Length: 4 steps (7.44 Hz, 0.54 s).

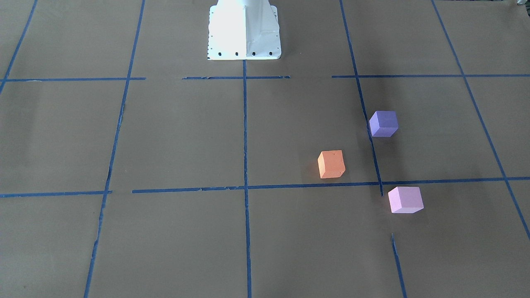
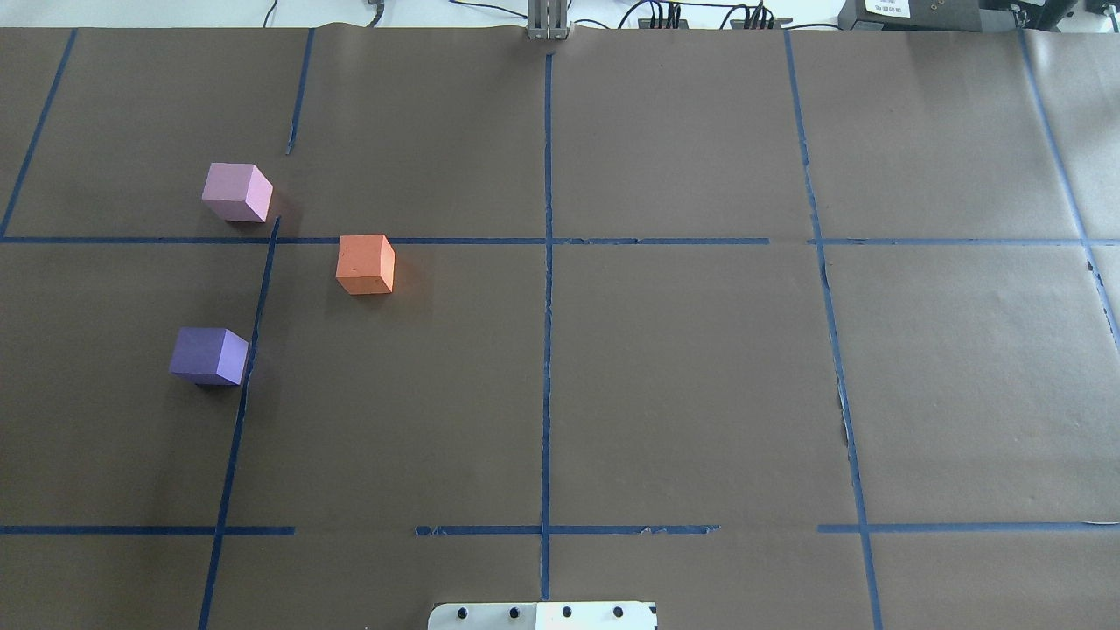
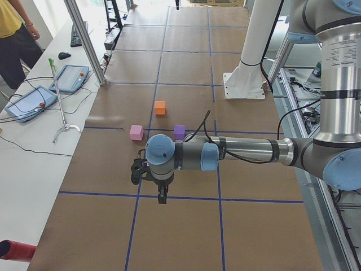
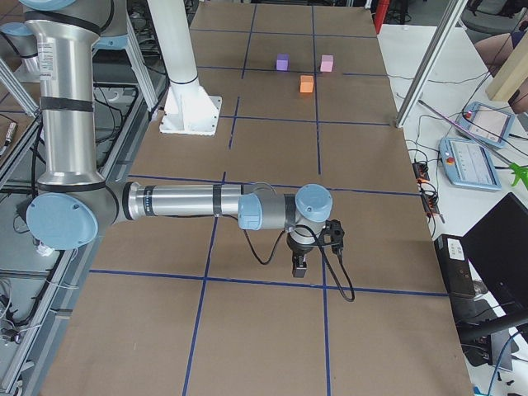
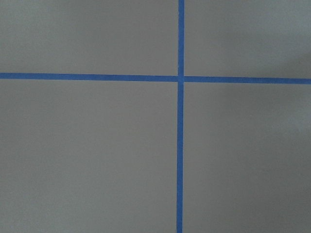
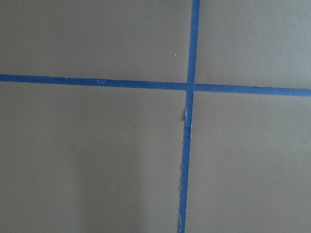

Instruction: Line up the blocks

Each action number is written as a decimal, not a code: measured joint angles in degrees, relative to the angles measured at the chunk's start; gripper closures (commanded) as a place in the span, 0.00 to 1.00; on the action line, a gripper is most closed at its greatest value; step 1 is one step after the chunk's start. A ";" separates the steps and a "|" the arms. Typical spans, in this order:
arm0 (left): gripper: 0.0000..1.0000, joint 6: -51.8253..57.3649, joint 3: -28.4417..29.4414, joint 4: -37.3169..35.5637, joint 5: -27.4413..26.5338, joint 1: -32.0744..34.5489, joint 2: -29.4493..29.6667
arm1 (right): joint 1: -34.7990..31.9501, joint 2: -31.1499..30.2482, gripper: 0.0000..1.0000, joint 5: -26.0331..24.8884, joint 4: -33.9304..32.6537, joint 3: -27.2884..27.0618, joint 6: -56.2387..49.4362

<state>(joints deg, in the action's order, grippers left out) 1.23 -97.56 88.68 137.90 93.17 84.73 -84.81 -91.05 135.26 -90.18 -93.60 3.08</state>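
Three blocks lie apart on the brown table, on my left side. The orange block is nearest the table's middle. The dark purple block sits closer to my base. The pale pink block is farthest from my base. They form a triangle and do not touch. My left gripper hangs above the table well short of the blocks, seen only in the exterior left view. My right gripper hangs far from them at the other end. I cannot tell whether either is open.
Blue tape lines divide the table into squares. My white base stands at the table's middle edge. Teach pendants and cables lie on a side bench, and a person stands there. Both wrist views show only table and tape.
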 measured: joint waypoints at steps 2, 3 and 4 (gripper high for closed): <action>0.00 0.04 -0.04 0.06 -0.89 0.00 0.40 | 0.00 0.00 0.00 0.00 0.00 0.00 0.00; 0.00 0.02 0.02 0.14 -1.17 0.00 0.65 | 0.00 0.00 0.00 0.00 -0.01 0.00 0.00; 0.00 0.03 -0.05 0.21 -1.26 0.00 1.05 | 0.00 0.00 0.00 0.00 -0.05 0.00 0.00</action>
<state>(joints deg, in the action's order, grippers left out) 1.26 -97.62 88.89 136.64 93.16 85.78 -84.81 -91.05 135.26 -90.23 -93.60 3.08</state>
